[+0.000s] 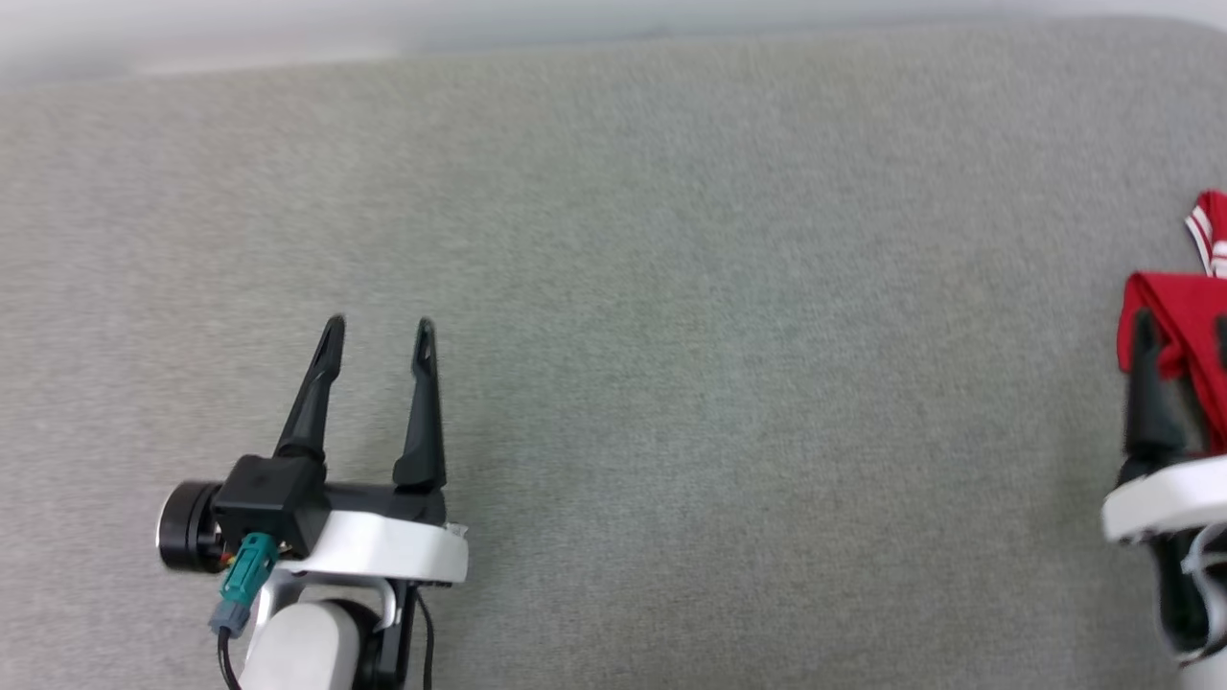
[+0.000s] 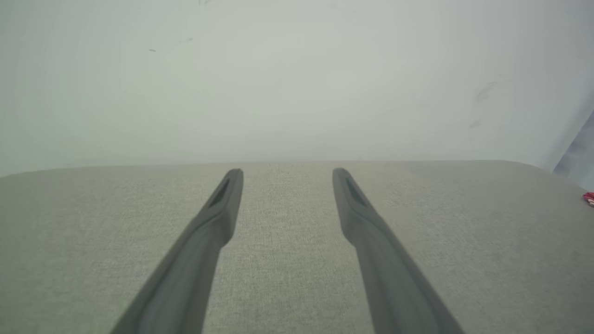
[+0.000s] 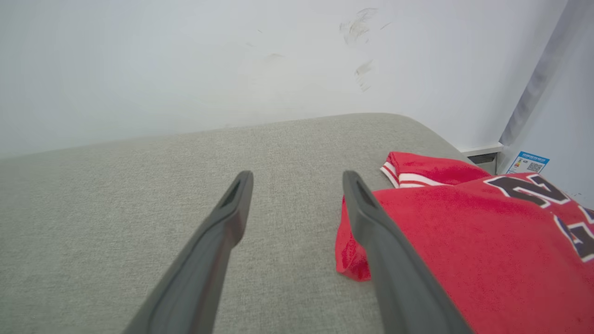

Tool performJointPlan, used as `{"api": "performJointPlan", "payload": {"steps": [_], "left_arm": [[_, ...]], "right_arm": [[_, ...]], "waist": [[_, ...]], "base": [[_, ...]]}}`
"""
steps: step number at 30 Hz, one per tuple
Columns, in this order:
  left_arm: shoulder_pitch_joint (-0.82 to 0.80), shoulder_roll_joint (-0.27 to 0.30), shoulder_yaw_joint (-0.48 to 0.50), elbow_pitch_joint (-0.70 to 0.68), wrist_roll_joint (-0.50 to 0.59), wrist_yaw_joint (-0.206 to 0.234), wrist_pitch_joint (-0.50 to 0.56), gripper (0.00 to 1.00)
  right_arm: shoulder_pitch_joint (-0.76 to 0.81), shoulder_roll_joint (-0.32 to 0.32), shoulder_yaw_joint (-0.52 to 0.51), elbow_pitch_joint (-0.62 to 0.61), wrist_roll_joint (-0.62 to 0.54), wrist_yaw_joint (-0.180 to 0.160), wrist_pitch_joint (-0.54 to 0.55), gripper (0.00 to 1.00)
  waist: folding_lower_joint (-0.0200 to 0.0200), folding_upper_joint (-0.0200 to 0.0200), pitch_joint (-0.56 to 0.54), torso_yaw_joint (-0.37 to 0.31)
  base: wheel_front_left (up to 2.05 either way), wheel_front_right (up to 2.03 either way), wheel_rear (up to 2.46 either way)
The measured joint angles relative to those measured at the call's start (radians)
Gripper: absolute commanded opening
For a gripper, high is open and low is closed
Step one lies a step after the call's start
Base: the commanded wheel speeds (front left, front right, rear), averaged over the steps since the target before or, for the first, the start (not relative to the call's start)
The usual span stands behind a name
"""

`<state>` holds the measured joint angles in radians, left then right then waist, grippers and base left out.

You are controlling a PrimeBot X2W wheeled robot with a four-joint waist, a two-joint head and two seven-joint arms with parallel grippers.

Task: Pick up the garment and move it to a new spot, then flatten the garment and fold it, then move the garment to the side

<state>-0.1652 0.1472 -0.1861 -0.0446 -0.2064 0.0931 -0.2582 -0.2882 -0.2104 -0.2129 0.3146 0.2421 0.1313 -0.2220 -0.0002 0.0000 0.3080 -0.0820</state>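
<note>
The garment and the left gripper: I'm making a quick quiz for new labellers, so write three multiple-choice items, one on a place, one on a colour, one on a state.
1. In the head view, where does the garment lie on the grey padded surface?
A. at the far right edge
B. in the centre
C. at the lower left

2. What colour is the garment's body?
A. blue
B. red
C. green

3. How is the left gripper?
A. open, holding nothing
B. shut on the garment
C. shut on a sleeve

Answers:
1 A: the red cloth sits at that view's right border.
2 B: the cloth is red, with red-and-white striped trim.
3 A: its fingers stand apart over bare surface.
</note>
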Motion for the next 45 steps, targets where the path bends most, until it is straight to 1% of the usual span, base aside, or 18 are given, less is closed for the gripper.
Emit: {"api": "performJointPlan", "payload": {"steps": [2, 7, 12, 20, 31, 45], "left_arm": [[0.015, -0.001, 0.014, 0.026, -0.007, 0.005, -0.001, 1.00], [0.058, -0.002, 0.054, 0.063, -0.018, 0.014, -0.002, 1.00], [0.088, 0.004, 0.093, 0.084, -0.017, 0.012, -0.003, 1.00], [0.154, 0.008, 0.112, 0.101, -0.005, -0.017, -0.005, 1.00], [0.238, -0.009, 0.098, 0.124, 0.012, -0.045, -0.005, 1.00], [0.233, -0.016, 0.115, 0.125, 0.019, -0.067, -0.005, 1.00]], "right_arm": [[0.048, 0.036, 0.005, -0.060, -0.005, 0.000, 0.020, 1.00], [0.139, 0.098, 0.048, -0.198, -0.042, 0.000, 0.069, 1.00], [0.213, 0.127, 0.082, -0.314, -0.089, 0.000, 0.109, 1.00], [0.335, 0.150, 0.092, -0.447, -0.113, 0.000, 0.176, 1.00], [0.444, 0.156, 0.095, -0.550, -0.130, 0.000, 0.244, 1.00], [0.454, 0.157, 0.105, -0.574, -0.128, 0.000, 0.249, 1.00]], "waist": [[0.0000, 0.0000, -0.027, 0.014], [0.0000, 0.0000, -0.091, 0.043], [0.0000, 0.0000, -0.144, 0.065], [0.0000, 0.0000, -0.224, 0.078], [0.0000, 0.0000, -0.308, 0.070], [0.0001, 0.0000, -0.318, 0.075]], "base": [[0.00, 0.00, 0.00], [0.00, 0.00, 0.00], [0.00, 0.00, 0.00], [0.00, 0.00, 0.00], [0.00, 0.00, 0.00], [0.00, 0.00, 0.00]]}}
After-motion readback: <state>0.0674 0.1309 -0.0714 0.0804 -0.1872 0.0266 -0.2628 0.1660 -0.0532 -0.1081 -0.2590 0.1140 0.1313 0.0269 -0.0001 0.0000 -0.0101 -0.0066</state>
